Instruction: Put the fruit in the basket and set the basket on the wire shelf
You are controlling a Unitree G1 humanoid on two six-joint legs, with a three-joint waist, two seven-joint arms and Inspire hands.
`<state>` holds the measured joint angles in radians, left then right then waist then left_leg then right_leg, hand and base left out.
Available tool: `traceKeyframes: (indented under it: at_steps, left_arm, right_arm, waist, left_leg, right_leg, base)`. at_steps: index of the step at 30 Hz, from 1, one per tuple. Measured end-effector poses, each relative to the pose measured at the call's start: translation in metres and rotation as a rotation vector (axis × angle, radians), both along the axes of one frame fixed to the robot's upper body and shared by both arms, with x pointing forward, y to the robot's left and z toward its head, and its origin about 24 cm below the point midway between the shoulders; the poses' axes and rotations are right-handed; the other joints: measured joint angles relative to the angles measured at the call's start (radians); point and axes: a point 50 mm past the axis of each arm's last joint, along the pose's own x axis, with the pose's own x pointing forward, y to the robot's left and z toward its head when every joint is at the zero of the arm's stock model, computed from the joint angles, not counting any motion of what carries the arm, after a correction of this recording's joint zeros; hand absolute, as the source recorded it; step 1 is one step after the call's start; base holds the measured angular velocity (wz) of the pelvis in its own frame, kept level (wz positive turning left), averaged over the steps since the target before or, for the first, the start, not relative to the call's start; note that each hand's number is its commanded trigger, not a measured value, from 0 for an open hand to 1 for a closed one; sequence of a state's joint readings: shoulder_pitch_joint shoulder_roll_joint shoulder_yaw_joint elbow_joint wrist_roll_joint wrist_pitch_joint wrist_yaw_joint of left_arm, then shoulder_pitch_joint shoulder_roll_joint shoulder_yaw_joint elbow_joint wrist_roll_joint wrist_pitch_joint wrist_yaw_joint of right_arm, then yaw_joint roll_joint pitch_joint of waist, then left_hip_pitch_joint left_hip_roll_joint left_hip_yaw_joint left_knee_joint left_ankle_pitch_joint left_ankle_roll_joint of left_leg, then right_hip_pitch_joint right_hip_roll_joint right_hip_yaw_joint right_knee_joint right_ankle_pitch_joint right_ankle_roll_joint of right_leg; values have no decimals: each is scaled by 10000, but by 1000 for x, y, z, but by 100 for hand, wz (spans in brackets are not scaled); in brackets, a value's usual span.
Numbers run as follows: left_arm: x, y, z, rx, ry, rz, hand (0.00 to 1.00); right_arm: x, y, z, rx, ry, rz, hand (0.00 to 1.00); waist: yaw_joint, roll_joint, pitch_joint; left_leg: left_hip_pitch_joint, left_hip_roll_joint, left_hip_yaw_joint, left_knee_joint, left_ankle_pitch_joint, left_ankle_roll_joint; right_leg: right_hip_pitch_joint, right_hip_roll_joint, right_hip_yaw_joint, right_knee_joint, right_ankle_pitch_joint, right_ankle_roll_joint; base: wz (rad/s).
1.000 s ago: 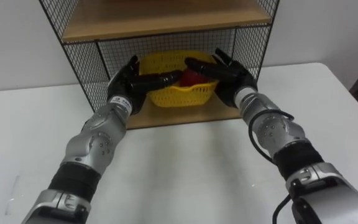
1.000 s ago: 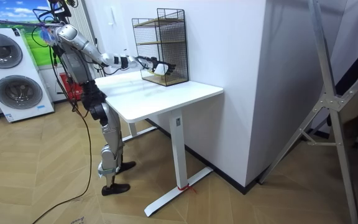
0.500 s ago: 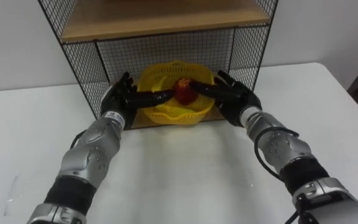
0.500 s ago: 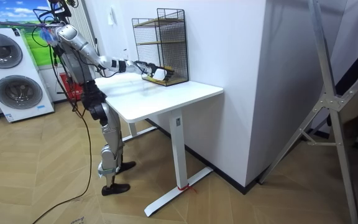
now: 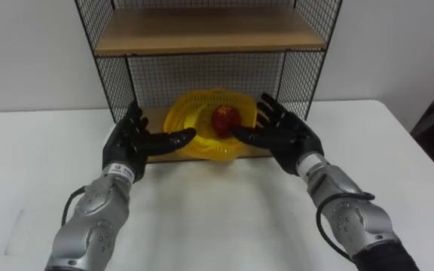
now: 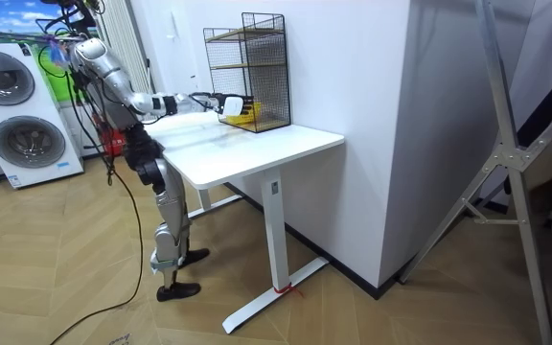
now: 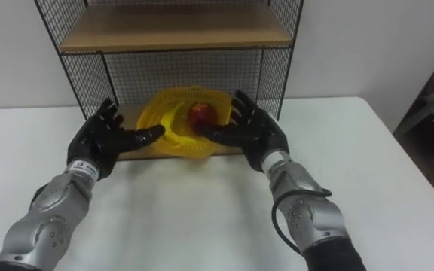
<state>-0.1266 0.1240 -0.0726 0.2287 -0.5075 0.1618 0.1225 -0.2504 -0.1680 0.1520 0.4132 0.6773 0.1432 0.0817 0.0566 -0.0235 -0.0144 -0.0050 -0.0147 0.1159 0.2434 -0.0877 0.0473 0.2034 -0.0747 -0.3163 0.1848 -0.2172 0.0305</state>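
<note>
You see the yellow basket (image 5: 181,120) on the lower wooden board (image 5: 157,115) of the wire shelf (image 5: 296,71), which stands on the white table (image 5: 217,218) against the wall. Inside the basket lies 1 red fruit (image 5: 224,119), near the middle; I can make out a yellow banana to the left of it.

The left robot hand (image 5: 129,141) and the right robot hand (image 5: 283,135) are on the 2 sides of the basket, at the shelf's open front. Both have straight, spread fingers and hold nothing. Each thumb points inward to the rim, but I cannot tell if it touches. This position fits a wide, light basket, which needs support from 2 sides.

The basket's front rim seems to come close to the board's edge. I judge the task as nearly done. If you want it more secure, a gentle push deeper is enough.
</note>
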Motion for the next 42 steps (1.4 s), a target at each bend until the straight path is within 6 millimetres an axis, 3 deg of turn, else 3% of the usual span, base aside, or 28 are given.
traceKeyframes:
  at_steps: [4,6,7,8,9,14,22,25,27,34,37,39,42]
  left_arm:
    - [0,2,14,69,-612,-34,0]
    - [-1,5,19,37,-869,-16,0]
    - [-2,8,21,-23,-992,-14,0]
    - [-2,9,22,-55,-1078,-86,0]
    - [-3,9,23,-102,-1126,-137,0]
    - [-8,8,29,-196,-1587,-485,0]
    - [-27,17,39,202,-2613,-451,0]
    - [-42,24,38,443,-2749,-173,0]
    - [-55,26,42,597,-3153,3,0]
    - [-67,32,53,842,-4197,408,0]
    - [-70,32,59,1256,-4610,405,0]
    - [-76,32,65,1449,-5068,469,0]
    - [-82,32,65,1932,-5173,485,0]
  right_arm:
    - [2,0,8,149,-386,63,0]
    - [1,-2,13,212,-637,56,0]
    - [-1,-3,17,215,-862,95,0]
    - [-4,-7,21,174,-1108,139,0]
    - [-9,-11,23,130,-1230,111,0]
    - [-18,-19,23,-402,-1392,17,0]
    - [-33,-21,51,-1583,-3179,177,0]
    - [-44,-25,52,-1720,-3653,-142,0]
    - [-54,-33,47,-1816,-3679,-729,0]
    - [-80,-41,41,-2274,-3652,-1428,0]
    - [-83,-44,51,-2964,-4198,-1730,0]
    - [-83,-45,61,-3532,-4736,-2077,0]
    - [-84,-45,68,-4068,-5323,-2400,0]
  waist:
    - [8,10,37]
    - [-2,5,48]
    - [-9,15,91]
    - [-1,56,202]
    - [29,101,237]
    - [-33,88,213]
    - [-239,160,138]
    - [-252,199,78]
    - [-285,200,-13]
    - [-266,209,31]
    - [-317,248,84]
    - [-478,176,146]
    - [-534,127,177]
  left_leg:
    - [-12,-33,-69,-40,15,20]
    - [-1,-48,-70,-47,34,47]
    - [-9,-57,-77,-57,41,38]
    - [-20,-57,-77,-68,46,32]
    - [-52,-59,-79,-89,50,27]
    - [-113,-57,-58,-89,49,26]
    - [-127,-12,78,-53,51,23]
    - [-35,25,187,-69,49,18]
    - [-29,35,183,-67,40,5]
    - [-66,26,167,-53,-43,-53]
    - [-213,16,164,-55,-41,-54]
    - [-351,14,187,-32,-37,-56]
    - [-375,18,198,-16,-39,-61]
  right_leg:
    - [46,12,-42,-110,16,4]
    - [59,13,-54,-166,102,-112]
    - [50,0,-75,-162,102,-120]
    - [35,-1,-74,-164,100,-122]
    - [-10,-5,-45,-162,99,-123]
    - [-113,-80,-57,-120,59,-129]
    - [-110,-39,34,-136,84,-145]
    - [-87,26,143,-132,90,-152]
    - [-93,14,145,-127,66,-118]
    - [-222,-75,156,49,-106,-18]
    - [-360,-18,141,54,-92,-37]
    - [-475,11,128,46,-51,-106]
    - [-481,22,124,24,-50,-108]
  base:
    - [4]
    - [2]
    - [4]
    - [0]
    - [0]
    - [-2]
    - [-1]
    - [-12]
    - [0]
    - [0]
    - [1]
    - [4]
    - [1]
